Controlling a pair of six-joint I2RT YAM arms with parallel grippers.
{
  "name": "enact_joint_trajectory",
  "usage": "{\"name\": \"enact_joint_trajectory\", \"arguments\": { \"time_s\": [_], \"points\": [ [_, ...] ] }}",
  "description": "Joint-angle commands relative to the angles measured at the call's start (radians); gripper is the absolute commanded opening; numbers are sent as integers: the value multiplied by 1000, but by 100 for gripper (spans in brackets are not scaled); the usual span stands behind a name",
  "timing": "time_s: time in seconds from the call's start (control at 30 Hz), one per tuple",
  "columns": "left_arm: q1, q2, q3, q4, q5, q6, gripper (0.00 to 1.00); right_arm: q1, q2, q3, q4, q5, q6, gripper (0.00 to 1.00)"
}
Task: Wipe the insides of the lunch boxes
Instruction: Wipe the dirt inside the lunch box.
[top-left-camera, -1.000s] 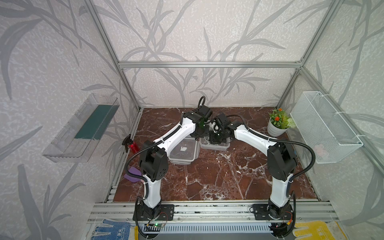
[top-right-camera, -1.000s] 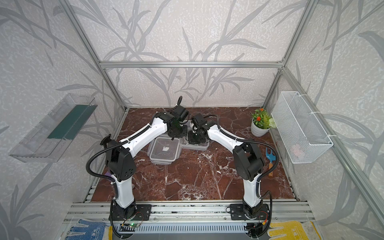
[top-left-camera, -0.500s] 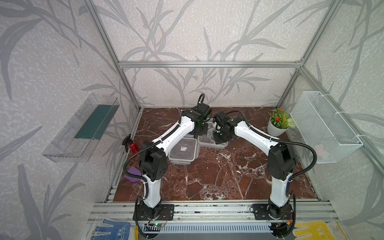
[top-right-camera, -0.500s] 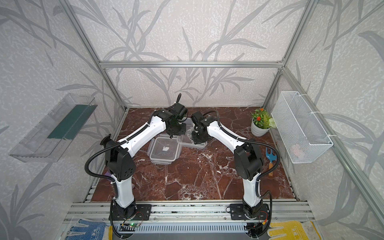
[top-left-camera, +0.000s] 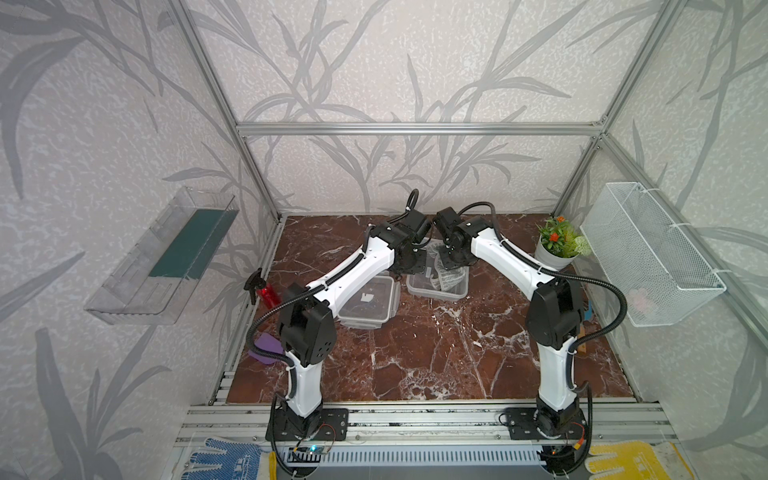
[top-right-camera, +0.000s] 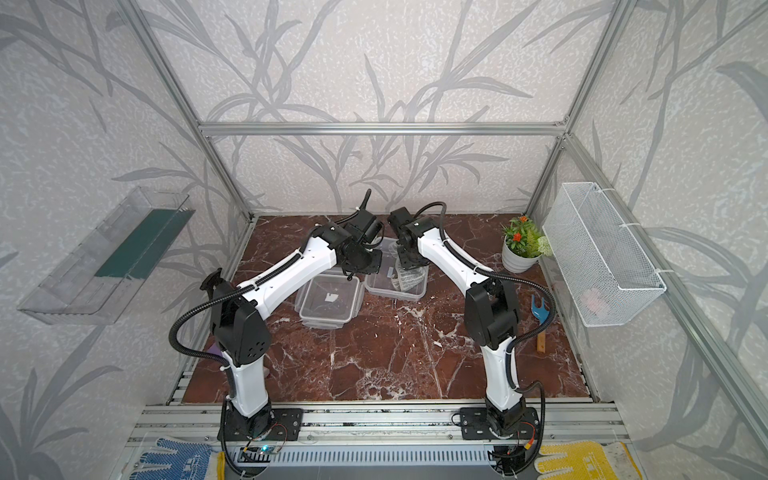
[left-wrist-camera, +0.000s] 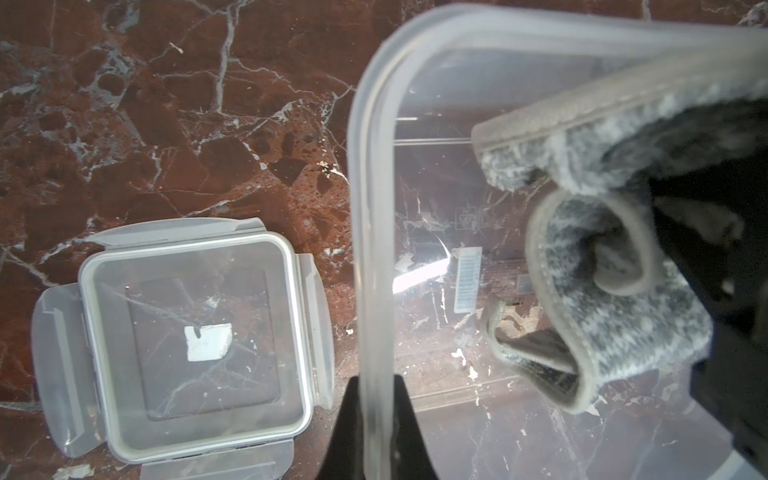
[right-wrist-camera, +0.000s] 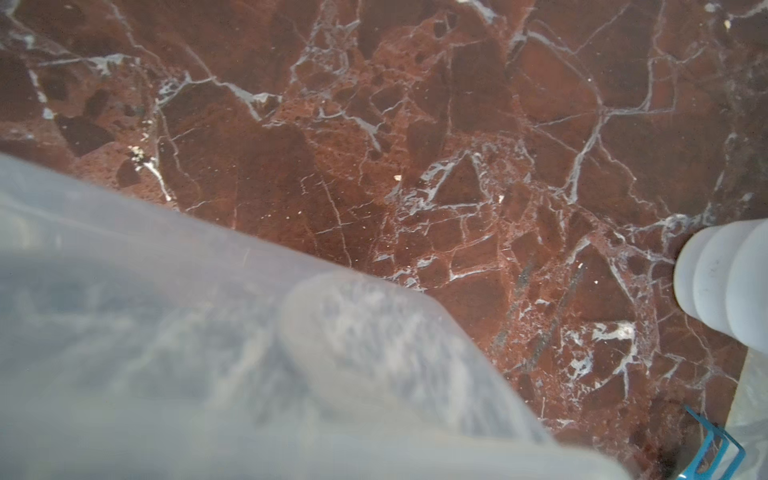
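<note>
Lunch boxes: cloth down in the far box (top-left-camera: 436, 292), near box (top-left-camera: 368, 300) waiting

Both boxes sit on the marble table (top-left-camera: 415, 357), toward the back and between the two arms. They lie just beside each other, the near box closer to the left arm's side.

The left gripper (left-wrist-camera: 376, 419) stands closed across the far box's rim, one finger inside the wall and one outside, pinning the tub in place. The right gripper (top-left-camera: 452, 261) reaches down into the same box with its fingers clamped on a grey cloth (left-wrist-camera: 615, 291). The cloth hangs folded and bunched over the clear base, by the barcode sticker. Whether it presses on the base cannot be told. The right wrist view shows the cloth only blurred through the tub's wall.

The step in hand looks like wiping the inside of the far box, one arm bracing and the other working the cloth. The next move probably calls for pushing the cloth flat onto the base and sweeping it along the floor and into the rounded corners. The left grip should hold firm so the light tub neither slides nor tips.

The near box shows clip flaps around its edge and a white sticker scrap. Whether a lid covers it is unclear. If one does, it has to come off before wiping.
</note>
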Motion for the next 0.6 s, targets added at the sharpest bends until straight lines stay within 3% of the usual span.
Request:
{"name": "enact_joint_trajectory", "arguments": {
  "time_s": [0.0,0.13,0.33,0.57],
  "points": [
    [-7,-75,-29,-24,36,-13,0,-45,48,63,-41,99,39,0],
    [-35,-78,-52,-6,63,-25,0,-50,80,130,-19,52,70,0],
    [-56,-61,-48,19,117,-33,0,-42,83,153,79,-125,138,0],
    [-62,-50,-19,17,125,-33,0,-3,102,192,125,-205,192,0]
  ]
}}
